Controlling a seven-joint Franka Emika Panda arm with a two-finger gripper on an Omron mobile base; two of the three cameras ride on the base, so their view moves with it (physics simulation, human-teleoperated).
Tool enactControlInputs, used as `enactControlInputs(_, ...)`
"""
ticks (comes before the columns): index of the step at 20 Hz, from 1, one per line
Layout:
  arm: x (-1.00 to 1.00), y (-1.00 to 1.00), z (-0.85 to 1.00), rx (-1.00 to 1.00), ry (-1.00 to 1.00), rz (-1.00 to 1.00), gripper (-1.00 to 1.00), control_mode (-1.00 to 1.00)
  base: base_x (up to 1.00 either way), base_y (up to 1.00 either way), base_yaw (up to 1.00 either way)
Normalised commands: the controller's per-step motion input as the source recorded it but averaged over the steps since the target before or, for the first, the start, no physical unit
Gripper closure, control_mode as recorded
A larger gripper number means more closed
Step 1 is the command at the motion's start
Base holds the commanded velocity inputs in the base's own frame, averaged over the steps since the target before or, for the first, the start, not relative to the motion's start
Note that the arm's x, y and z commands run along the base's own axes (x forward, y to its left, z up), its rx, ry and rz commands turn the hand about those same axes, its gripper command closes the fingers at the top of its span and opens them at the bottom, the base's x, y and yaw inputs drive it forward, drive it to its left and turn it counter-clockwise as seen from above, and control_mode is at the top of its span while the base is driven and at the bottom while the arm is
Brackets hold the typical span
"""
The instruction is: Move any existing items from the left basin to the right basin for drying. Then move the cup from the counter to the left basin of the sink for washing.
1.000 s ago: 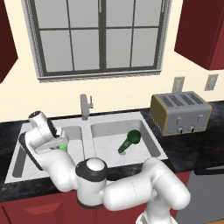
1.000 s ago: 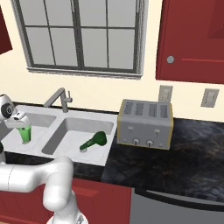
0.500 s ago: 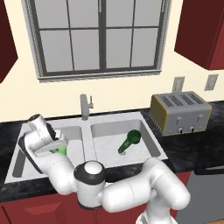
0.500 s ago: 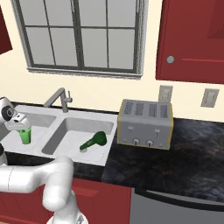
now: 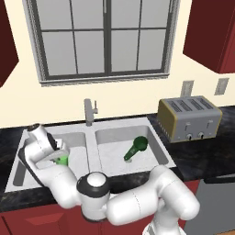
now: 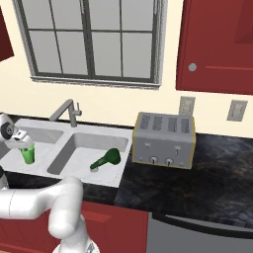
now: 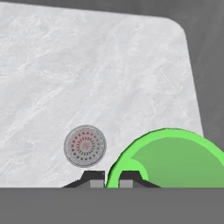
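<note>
The two-finger gripper (image 7: 107,178) is clamped on the rim of the small bright light-green cup (image 5: 61,160), holding it over the rectangular light-grey left basin (image 5: 77,141). The dark green bottle-like object (image 5: 136,148) lies in the right basin (image 5: 151,142).

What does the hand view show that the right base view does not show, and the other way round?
Hand view alone: the round drain in the floor of the left basin, and the cup's open mouth with a dark fingertip inside it.
Right base view alone: the dark green bottle lying in the right basin, the toaster, the faucet.
Both: the light-green cup, the left basin.
</note>
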Motion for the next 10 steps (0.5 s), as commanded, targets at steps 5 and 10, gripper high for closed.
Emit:
enactControlInputs(5,0.0,0.03,-0.16,0.0,-0.07,0.0,1.0,-1.0,0.0,0.0,0.0)
enactControlInputs(10,0.0,0.0,-0.17,0.0,-0.05,0.0,-1.0,-1.0,0.0,0.0,0.0)
